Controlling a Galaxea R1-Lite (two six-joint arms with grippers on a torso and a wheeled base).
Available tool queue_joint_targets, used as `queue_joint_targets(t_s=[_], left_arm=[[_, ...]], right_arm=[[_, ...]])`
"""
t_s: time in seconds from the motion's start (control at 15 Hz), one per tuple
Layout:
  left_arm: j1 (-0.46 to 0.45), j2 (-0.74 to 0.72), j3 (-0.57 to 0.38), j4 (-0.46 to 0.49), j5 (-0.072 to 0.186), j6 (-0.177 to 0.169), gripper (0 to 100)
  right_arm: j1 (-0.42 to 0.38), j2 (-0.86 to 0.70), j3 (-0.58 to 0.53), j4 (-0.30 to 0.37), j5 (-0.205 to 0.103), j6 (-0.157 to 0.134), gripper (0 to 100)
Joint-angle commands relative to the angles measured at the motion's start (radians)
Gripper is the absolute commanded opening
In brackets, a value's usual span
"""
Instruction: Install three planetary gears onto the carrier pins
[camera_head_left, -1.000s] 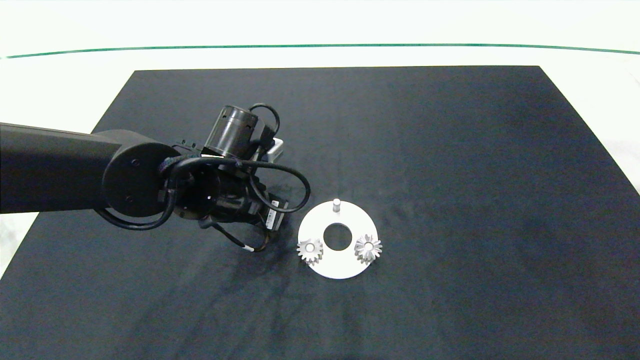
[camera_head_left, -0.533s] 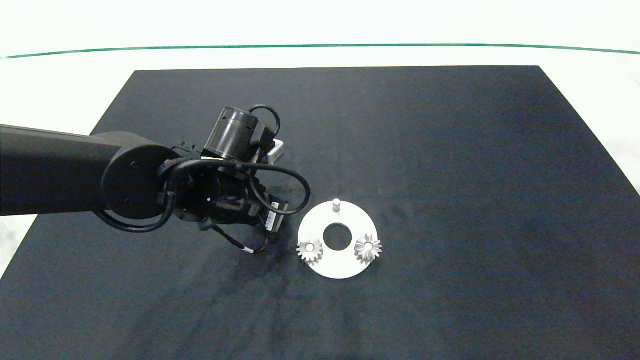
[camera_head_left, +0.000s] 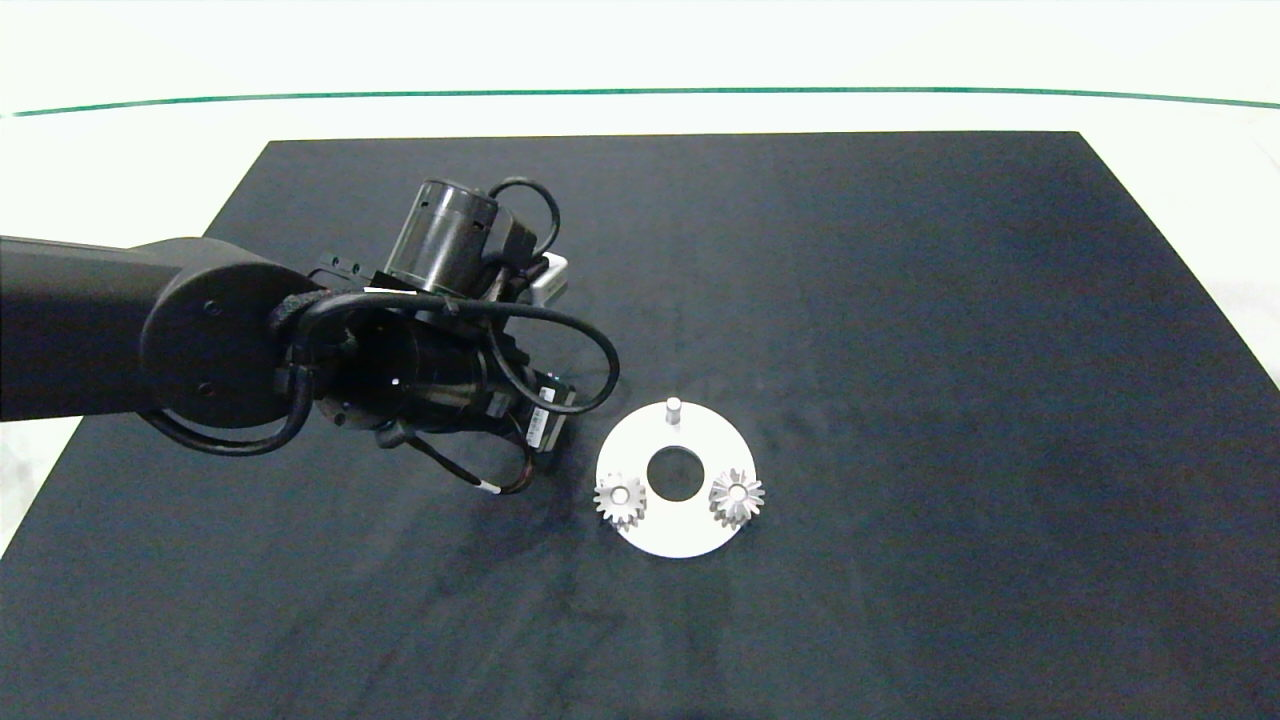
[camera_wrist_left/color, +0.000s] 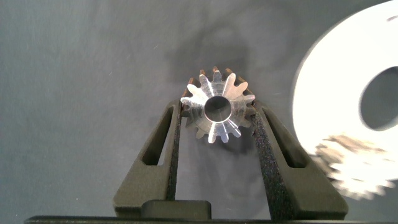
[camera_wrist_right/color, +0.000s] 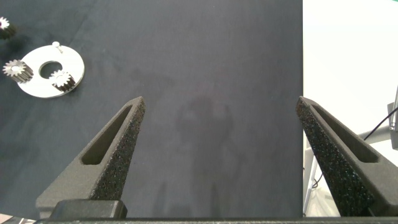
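Note:
My left gripper (camera_wrist_left/color: 217, 111) is shut on a small silvery planetary gear (camera_wrist_left/color: 217, 112), one finger on each side of its teeth, above the dark mat just left of the white disc (camera_wrist_left/color: 336, 81). In the head view the left arm (camera_head_left: 430, 370) hides that gear and the fingers. The disc (camera_head_left: 675, 535) lies mid-mat with two gears seated on carrier pins, one front left (camera_head_left: 620, 500) and one front right (camera_head_left: 736, 497). The far pin (camera_head_left: 673, 407) stands bare. My right gripper (camera_wrist_right/color: 221, 102) is open and holds nothing, well off to the right of the disc (camera_wrist_right/color: 46, 87).
A black mat (camera_head_left: 900, 300) covers most of the white table (camera_head_left: 1180, 160), whose bare surface shows at the left, right and far sides. A thin green line (camera_head_left: 640, 92) runs across the far side. The right arm is outside the head view.
The left arm has shifted left and toward the far side, looking closer to the camera. The disc and its two seated gears have not moved.

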Motion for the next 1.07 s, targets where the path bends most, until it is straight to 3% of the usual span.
queue_joint_targets(t_s=[0.07, 0.13, 0.27, 0.33, 0.6, 0.8, 1.07], left_arm=[[-0.083, -0.031, -0.011, 0.001, 0.002, 0.002, 22], [-0.118, -0.031, -0.012, 0.001, 0.002, 0.019, 22], [-0.179, -0.026, -0.008, 0.005, 0.002, 0.091, 22], [-0.201, -0.023, -0.009, 0.005, 0.002, 0.100, 22], [-0.215, 0.057, -0.112, 0.014, 0.003, 0.115, 22], [-0.206, 0.095, -0.179, 0.083, 0.003, 0.126, 22], [-0.196, 0.135, -0.222, 0.087, 0.006, 0.135, 22]], right_arm=[[0.000, 0.001, 0.000, 0.004, -0.001, -0.002, 100], [0.000, 0.001, 0.000, 0.004, -0.001, -0.003, 100], [0.000, 0.001, 0.000, 0.004, -0.001, -0.003, 100], [0.000, 0.002, 0.000, 0.004, -0.001, -0.002, 100], [-0.001, 0.002, 0.002, 0.005, -0.001, -0.002, 100], [-0.003, 0.002, 0.000, 0.005, -0.003, -0.003, 100], [-0.001, 0.001, 0.000, 0.005, -0.003, -0.003, 100]])
